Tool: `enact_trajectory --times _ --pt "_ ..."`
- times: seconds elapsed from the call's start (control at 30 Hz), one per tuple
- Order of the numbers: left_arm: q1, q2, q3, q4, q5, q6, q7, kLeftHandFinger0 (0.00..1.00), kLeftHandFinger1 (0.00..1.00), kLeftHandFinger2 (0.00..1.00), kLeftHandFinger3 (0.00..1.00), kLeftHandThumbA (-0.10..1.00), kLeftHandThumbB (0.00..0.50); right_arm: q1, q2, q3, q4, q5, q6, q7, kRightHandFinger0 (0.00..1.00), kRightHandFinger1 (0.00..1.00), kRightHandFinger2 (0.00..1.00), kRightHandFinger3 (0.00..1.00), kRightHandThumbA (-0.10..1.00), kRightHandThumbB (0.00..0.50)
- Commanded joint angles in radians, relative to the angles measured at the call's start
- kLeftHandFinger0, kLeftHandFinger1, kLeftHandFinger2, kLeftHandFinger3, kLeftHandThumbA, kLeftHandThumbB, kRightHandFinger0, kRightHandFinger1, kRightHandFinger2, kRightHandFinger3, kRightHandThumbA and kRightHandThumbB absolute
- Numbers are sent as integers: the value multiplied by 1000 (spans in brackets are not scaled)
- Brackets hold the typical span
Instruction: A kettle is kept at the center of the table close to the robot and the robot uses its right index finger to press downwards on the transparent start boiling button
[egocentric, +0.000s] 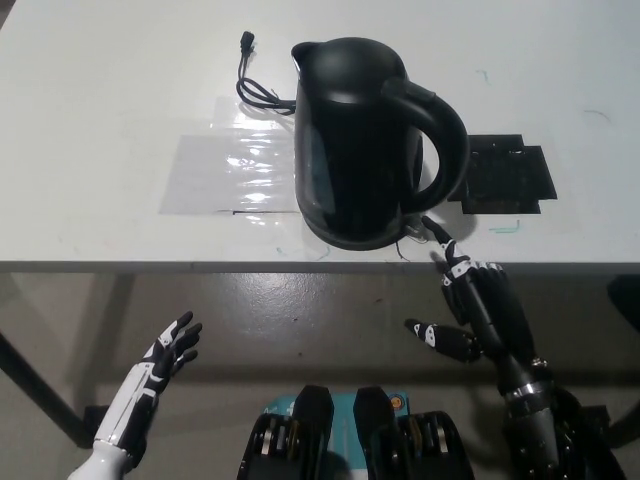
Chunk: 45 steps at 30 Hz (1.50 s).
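- The kettle (365, 140) is stood upright on the white tabletop (120, 90), near the front edge and about at its middle, so that it is within reach of the right hand (478, 305).
- Its long axis is seen as vertical; the spout is turned toward the far left and the handle (445, 140) toward the right, on the side from which the black arm comes in.
- The start button (413, 232) is judged to be the small clear tab at the foot of the handle, just above the base; it is too small for its position to be made out.
- The right hand is held just off the front edge of the tabletop, with one finger (440, 240) stretched out toward the button and the rest curled in, the thumb out to the side. Nothing is gripped by it.
- The fingertip is seen just beside the tab; whether it is touching cannot be told from this view.
- The pointing pose is judged to be chosen so that only one tip meets the small tab while the others are kept away from the handle and base.
- The press is judged as not yet made: a short downward push on the tab is what is called for.
- The left hand (165, 352) is rested low at the left, below the tabletop, fingers spread and empty.
- A cord (255, 85) is lain behind the kettle, a clear sheet (230, 170) to its left, and a black mat (510, 178) to its right.
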Motion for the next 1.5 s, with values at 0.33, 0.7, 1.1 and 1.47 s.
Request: enact_trajectory --times 0.33,0.7,1.1,1.47 --pt "-22 18 1 -30 -15 -35 -29 1000 1000 1000 1000 1000 320 -86 -16 12 75 -8 57 -26 0 0 0 1000 1000 323" --pt "-24 16 3 -22 -16 -43 -37 1000 1000 1000 1000 1000 324 -106 -20 10 116 16 70 -21 0 0 0 1000 1000 313" --pt "-26 20 4 -30 -6 -38 -34 1000 1000 1000 1000 1000 330 -112 -20 28 134 1 72 -32 0 0 0 1000 1000 314" --pt "-30 18 1 -38 -8 -30 -36 1000 1000 1000 1000 1000 339 -124 -20 46 126 -4 97 -19 0 0 0 1000 1000 304"
